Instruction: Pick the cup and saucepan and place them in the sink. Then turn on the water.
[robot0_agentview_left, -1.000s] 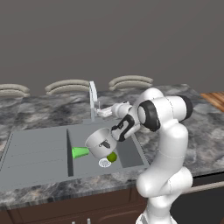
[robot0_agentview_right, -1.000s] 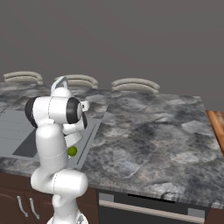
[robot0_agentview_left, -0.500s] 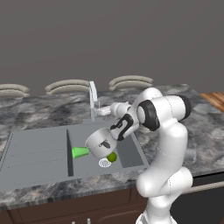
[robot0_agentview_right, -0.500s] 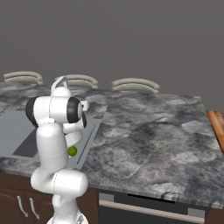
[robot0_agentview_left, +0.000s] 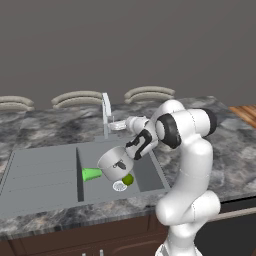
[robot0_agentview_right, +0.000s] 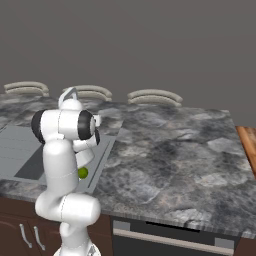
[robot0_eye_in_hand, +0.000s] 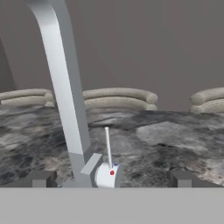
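Your cup (robot0_agentview_left: 91, 174) and saucepan (robot0_agentview_left: 116, 164) both sit in the sink (robot0_agentview_left: 45, 172) now: the green cup lies on its side against the divider wall of the basin, the saucepan just beside it and tipped over, with a small yellow-green ball (robot0_agentview_left: 128, 179) and the round drain (robot0_agentview_left: 119, 186) right by it; whether the pan touches the cup you cannot tell from the left base view. So by the look of things the placing is done and you are on the last step, turning on the water. The thing that matters now is the faucet (robot0_eye_in_hand: 61, 87) at the back rim of the sink, and above all its thin lever (robot0_eye_in_hand: 107, 146), which stands upright from the white round valve body (robot0_eye_in_hand: 107, 176) with its red and blue marks. In the hand view the lever rises between the two dark fingertips of the gripper (robot0_eye_in_hand: 111, 178), a little nearer the one on the picture's left, and the tall spout stands close beside that same fingertip. The jaws stand wide apart and hold nothing; neither finger touches the lever. Your next move, as I judge it, calls for bringing one finger against the lever and sweeping it sideways or tipping it, keeping clear of the spout so the hand does not jam against it
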